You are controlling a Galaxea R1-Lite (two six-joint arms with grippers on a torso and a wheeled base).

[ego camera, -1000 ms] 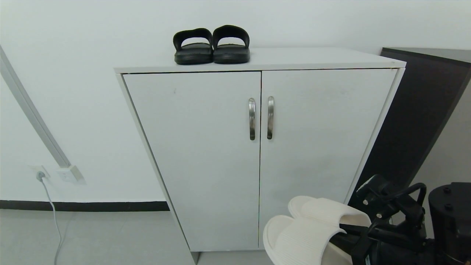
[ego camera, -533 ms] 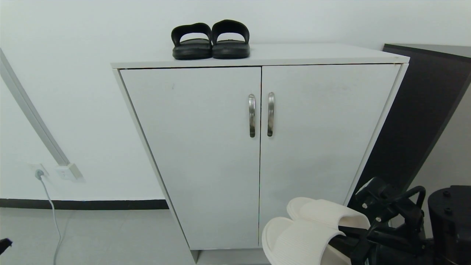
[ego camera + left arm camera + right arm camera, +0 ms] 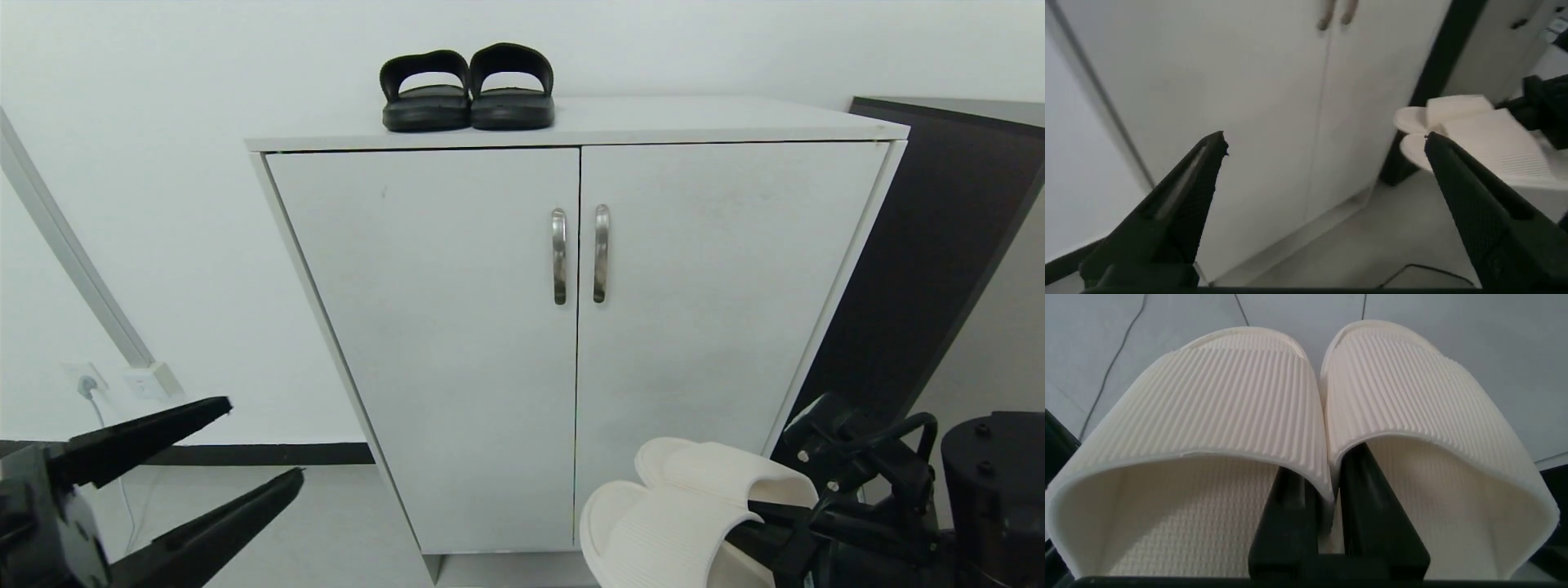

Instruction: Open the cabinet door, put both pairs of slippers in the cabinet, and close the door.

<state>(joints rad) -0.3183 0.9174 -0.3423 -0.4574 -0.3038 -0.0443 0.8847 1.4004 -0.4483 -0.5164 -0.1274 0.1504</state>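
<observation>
The white cabinet [image 3: 457, 343] stands against the wall with both doors shut, its two metal handles [image 3: 580, 255] side by side at the middle. A black pair of slippers [image 3: 467, 88] rests on its top. A white pair of slippers [image 3: 686, 506] hangs low in front of the right door, and my right gripper [image 3: 1327, 498] is shut on their adjoining inner walls. My left gripper [image 3: 263, 438] is open and holds nothing, low and to the left of the cabinet. In the left wrist view, the left gripper [image 3: 1325, 143] faces the doors, with the white pair of slippers [image 3: 1478, 131] off to one side.
A dark cabinet [image 3: 939, 245] stands close on the right of the white one. On the left wall are a slanted grey conduit [image 3: 73, 261], a socket [image 3: 86, 380] and a hanging cable. Bare grey floor [image 3: 326, 523] lies in front of the left door.
My open left gripper has risen into the head view at the lower left. The camera shifted slightly a second ago. The white slippers and right gripper have hardly moved.
</observation>
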